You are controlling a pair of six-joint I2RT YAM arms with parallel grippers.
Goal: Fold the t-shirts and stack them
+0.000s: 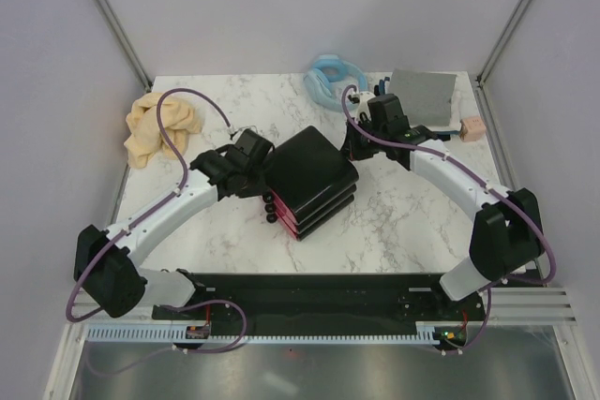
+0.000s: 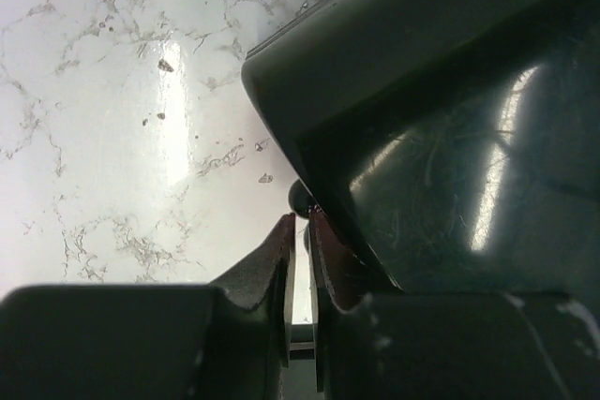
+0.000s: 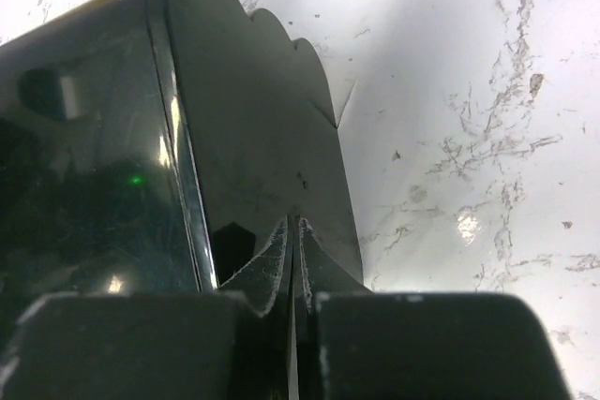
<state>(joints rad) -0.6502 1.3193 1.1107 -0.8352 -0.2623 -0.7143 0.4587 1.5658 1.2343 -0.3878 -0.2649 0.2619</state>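
A yellow t-shirt (image 1: pixel 145 135) lies crumpled at the far left of the tabletop (image 1: pixel 394 222), and the left arm's purple cable (image 1: pixel 192 91) loops across it in the overhead view. The left end effector (image 2: pixel 301 224) sits at the left side of the black box (image 1: pixel 311 178), which stands mid-table between the two arms. The left wrist view shows its fingers drawn to a thin slit with bright tabletop showing through. The box's glossy edge is just beside the right finger, and I cannot tell whether anything is pinched. A blue ring (image 1: pixel 333 77) lies at the far edge. The right end effector (image 3: pixel 294 228) is fully closed and empty at the box's dark right side, whose scalloped edge shows only in the right wrist view. Behind it a grey t-shirt (image 1: pixel 424 94) lies flat at the far right, its near corner hidden by the arm. A small pink block (image 1: pixel 472 128) sits beside it. Only the overhead view shows the shirts.
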